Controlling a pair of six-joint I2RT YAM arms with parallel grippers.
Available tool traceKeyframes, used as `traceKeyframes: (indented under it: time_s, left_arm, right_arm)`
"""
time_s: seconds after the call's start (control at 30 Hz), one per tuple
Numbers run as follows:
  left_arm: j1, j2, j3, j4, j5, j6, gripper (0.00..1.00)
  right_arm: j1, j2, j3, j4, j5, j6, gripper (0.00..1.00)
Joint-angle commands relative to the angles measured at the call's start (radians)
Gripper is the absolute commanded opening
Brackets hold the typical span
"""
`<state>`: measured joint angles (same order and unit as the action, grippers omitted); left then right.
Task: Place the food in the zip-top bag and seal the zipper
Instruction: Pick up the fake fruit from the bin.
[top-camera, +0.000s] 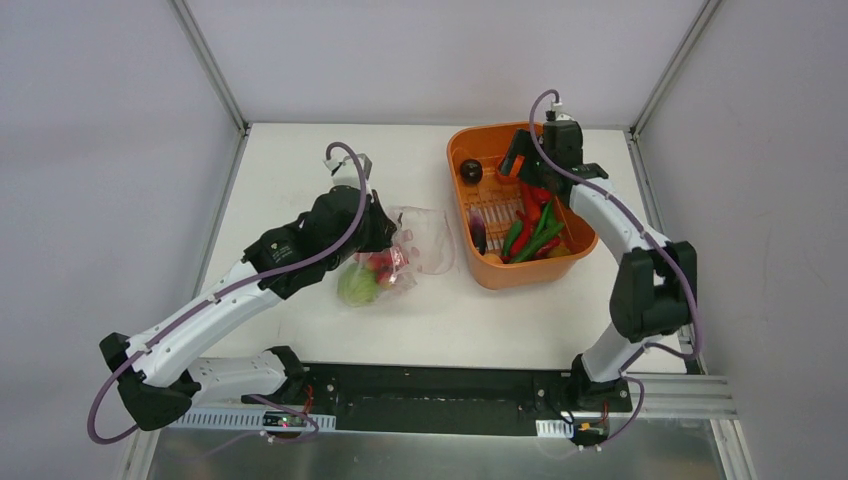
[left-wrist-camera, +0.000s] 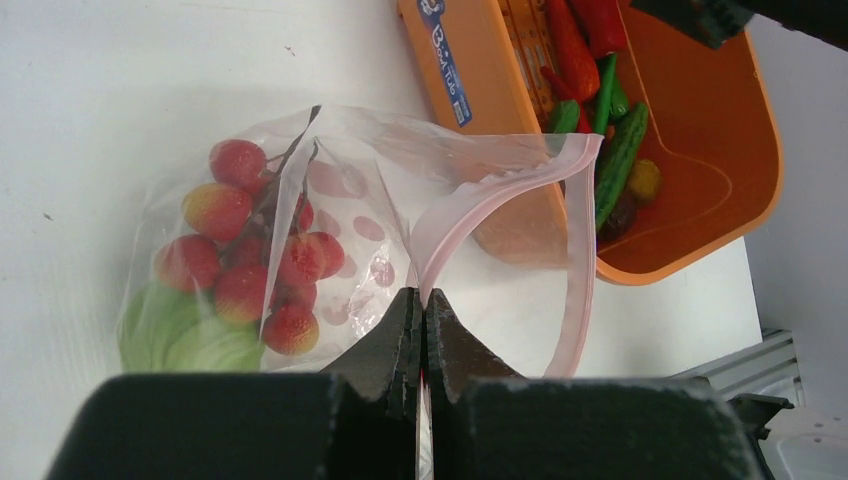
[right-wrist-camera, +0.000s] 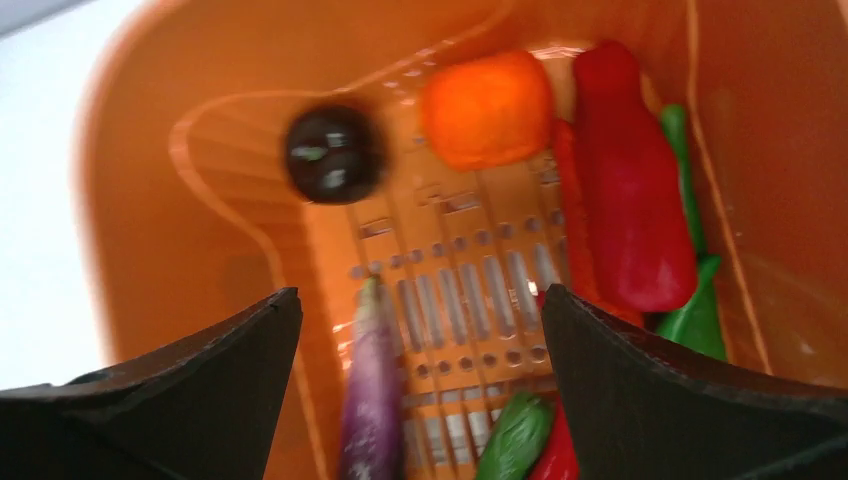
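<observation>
Left wrist view shows my left gripper (left-wrist-camera: 421, 300) pinched shut on the zipper (left-wrist-camera: 500, 185), the pink strip at the mouth of the zip-top bag (left-wrist-camera: 340, 170). The bag lies on the table (left-wrist-camera: 120, 80) just beside the orange tub (left-wrist-camera: 720, 170), with its mouth open on the tub side. Inside it are red-yellow fruits (left-wrist-camera: 245, 250) and a light green piece (left-wrist-camera: 170, 335). My right gripper (right-wrist-camera: 420, 295) hangs over the tub, fingers wide apart, nothing between them. Below it sit a dark round piece (right-wrist-camera: 333, 152), an orange piece (right-wrist-camera: 487, 105) and a red pepper (right-wrist-camera: 630, 180). I think I am in the filling step. Next I should go down, close on one piece and carry it to the bag's mouth.
</observation>
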<state>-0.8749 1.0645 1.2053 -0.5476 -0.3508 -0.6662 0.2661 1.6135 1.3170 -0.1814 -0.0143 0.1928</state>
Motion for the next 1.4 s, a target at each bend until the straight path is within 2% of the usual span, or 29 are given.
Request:
traceKeyframes:
  time_s: [0.0, 0.23, 0.43, 0.7, 0.77, 0.83, 0.93, 1.0, 1.2, 1.37]
  left_arm:
    - [0.015, 0.005, -0.022, 0.047, 0.03, -0.016, 0.0]
    - [0.03, 0.012, -0.044, 0.065, 0.058, -0.019, 0.0]
    - [0.035, 0.03, -0.043, 0.07, 0.089, -0.019, 0.0]
    - [0.04, 0.012, -0.061, 0.069, 0.084, -0.022, 0.0]
    - [0.041, 0.013, -0.062, 0.069, 0.086, -0.023, 0.0]
    - [0.04, 0.009, -0.065, 0.067, 0.09, -0.025, 0.0]
    - [0.041, 0.002, -0.075, 0.072, 0.09, -0.035, 0.0]
    - [0.041, -0.002, -0.078, 0.074, 0.092, -0.036, 0.0]
    - [0.041, -0.015, -0.087, 0.071, 0.088, -0.045, 0.0]
    - [0.041, -0.009, -0.084, 0.071, 0.106, -0.047, 0.0]
  right_arm:
    - [-0.02, 0.1, 0.117, -0.018, 0.093, -0.014, 0.94]
    - [-0.026, 0.24, 0.198, 0.078, 0.152, -0.065, 0.95]
    - [-0.027, 0.339, 0.24, 0.135, 0.16, -0.094, 0.82]
    - [-0.028, 0.441, 0.258, 0.16, 0.137, -0.14, 0.8]
    - [-0.026, 0.443, 0.248, 0.164, 0.116, -0.154, 0.74]
    - [-0.026, 0.43, 0.227, 0.176, 0.113, -0.152, 0.7]
    - [-0.028, 0.383, 0.174, 0.233, 0.139, -0.13, 0.57]
    - [-0.028, 0.338, 0.133, 0.281, 0.091, -0.129, 0.45]
    - [-0.028, 0.173, 0.033, 0.254, -0.1, -0.097, 0.42]
    - [-0.028, -0.053, -0.108, 0.271, -0.239, -0.021, 0.42]
